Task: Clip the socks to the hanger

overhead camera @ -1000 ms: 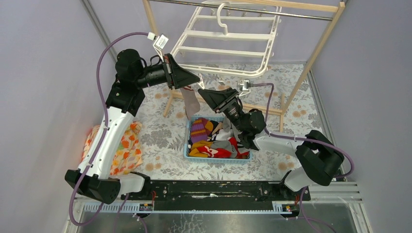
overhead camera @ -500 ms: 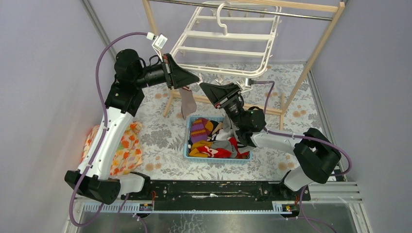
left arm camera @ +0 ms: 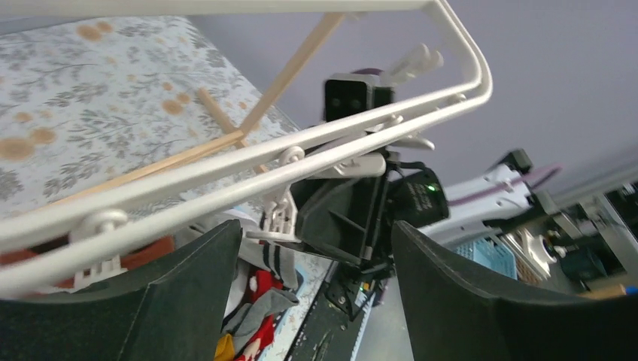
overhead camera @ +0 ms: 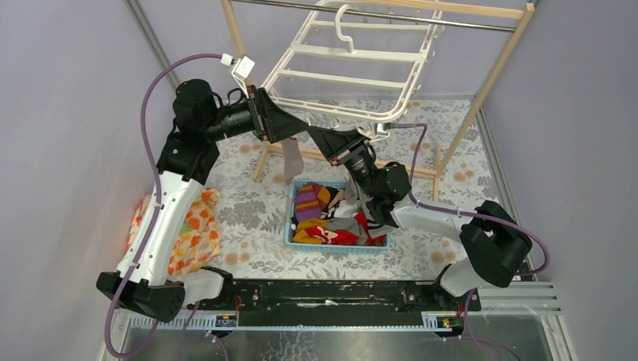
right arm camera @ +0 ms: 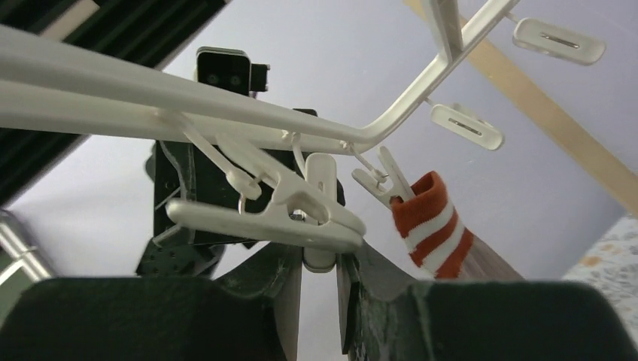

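The white hanger hangs tilted from the rail, with its near bar across the left wrist view. A red-and-white-cuffed sock hangs from one of its clips, and shows as a brownish sock from above. My left gripper is open right beside that sock, with nothing between its fingers. My right gripper is shut on the lower end of a neighbouring white clip. A grey black-striped sock shows under a clip; I cannot tell if it hangs there.
A blue basket of mixed red, orange and purple clothes sits below the grippers. An orange floral cloth lies at the left. The pale wooden rack and its metal rail stand behind. Further empty clips dangle from the hanger.
My left gripper has opened and let go of a hanger clip, which stays hanging. My right gripper moved up and closed on a clip. The hanger's near edge has shifted slightly left.
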Robot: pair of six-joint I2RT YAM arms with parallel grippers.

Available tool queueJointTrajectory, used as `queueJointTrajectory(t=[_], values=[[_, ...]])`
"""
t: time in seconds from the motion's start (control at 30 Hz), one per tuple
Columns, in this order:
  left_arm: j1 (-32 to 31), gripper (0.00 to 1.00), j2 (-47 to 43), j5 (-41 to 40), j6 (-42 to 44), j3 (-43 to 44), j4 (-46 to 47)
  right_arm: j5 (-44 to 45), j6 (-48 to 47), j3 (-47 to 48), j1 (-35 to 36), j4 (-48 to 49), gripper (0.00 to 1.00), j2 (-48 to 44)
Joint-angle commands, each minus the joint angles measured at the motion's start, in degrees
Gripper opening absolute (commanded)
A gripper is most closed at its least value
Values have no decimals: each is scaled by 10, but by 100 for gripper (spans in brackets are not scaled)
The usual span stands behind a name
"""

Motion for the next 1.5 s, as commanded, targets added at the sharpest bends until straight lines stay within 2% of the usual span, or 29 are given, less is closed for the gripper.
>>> queueJointTrajectory(t=[0.0, 0.17, 0.33, 0.47, 0.8, 0.9, 0.97, 1.13, 1.23, 1.33, 1.47], values=[[2, 80, -23, -91, 31, 19, -56, 36, -159, 36, 30, -67, 0, -52], [2, 79, -28, -163, 39, 16, -93, 112, -327, 63, 84, -112, 0, -52], [2, 78, -27, -173, 26, 26, -99, 172, -453, 95, 134, -129, 0, -32], [3, 78, -21, -163, 14, 43, -95, 202, -517, 111, 158, -132, 0, -21], [2, 76, -2, -157, 3, 58, -78, 220, -596, 141, 185, -148, 0, -6], [2, 71, 6, -163, 8, 63, -79, 224, -604, 145, 189, -150, 0, -4], [2, 64, 11, -166, 9, 65, -79, 225, -611, 148, 192, -154, 0, -3], [2, 37, 13, -171, 15, 67, -79, 229, -614, 150, 196, -173, 0, -4], [2, 23, 11, -176, 23, 65, -81, 237, -604, 140, 196, -195, 26, -18], [2, 15, 7, -176, 35, 62, -86, 271, -587, 103, 196, -213, 53, -56], [2, 11, 5, -173, 49, 58, -91, 306, -535, 55, 196, -337, 66, -147]])
